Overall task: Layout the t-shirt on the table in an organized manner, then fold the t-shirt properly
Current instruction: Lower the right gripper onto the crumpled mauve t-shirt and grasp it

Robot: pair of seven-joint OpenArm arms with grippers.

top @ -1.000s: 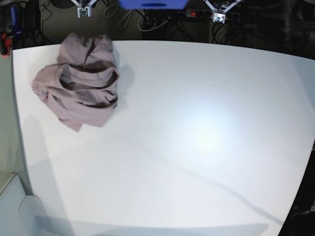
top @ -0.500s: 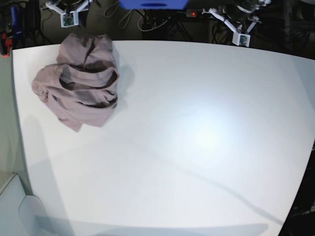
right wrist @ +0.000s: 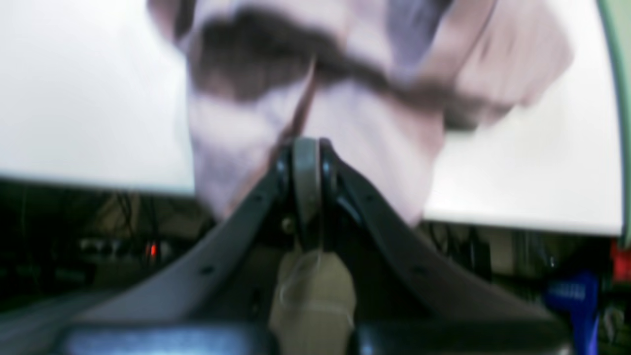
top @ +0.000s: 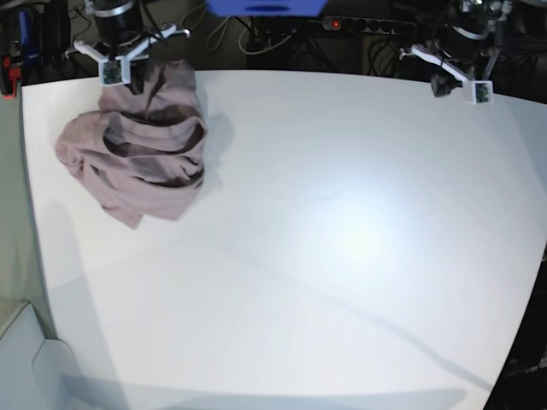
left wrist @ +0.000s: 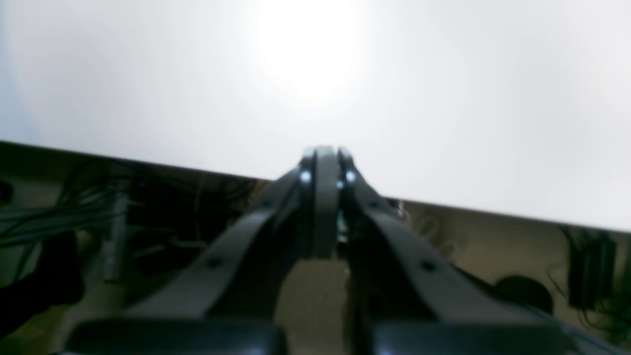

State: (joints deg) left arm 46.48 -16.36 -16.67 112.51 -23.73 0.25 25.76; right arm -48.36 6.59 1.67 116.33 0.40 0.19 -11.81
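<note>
T-shirt (top: 137,154) bunched in a heap at far-left corner of desk (top: 342,256), not laid out. Right end effector (right wrist: 305,162) fully closed, nothing gripped, poised at desk's far edge just by shirt's far side. Left end effector (left wrist: 324,167) also closed, empty, over far-right edge, well apart from shirt.

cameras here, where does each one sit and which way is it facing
Base: high above the table, looking down on the crumpled t-shirt at the far left corner; both arms show at the far edge, the right end effector by the shirt, the left end effector opposite.
Left wrist: on the left arm, looking along its shut left end effector at bare table and the edge.
Right wrist: on the right arm, looking past its shut right end effector at the t-shirt.
Shared: base and right wrist both show the shirt at the table edge.
</note>
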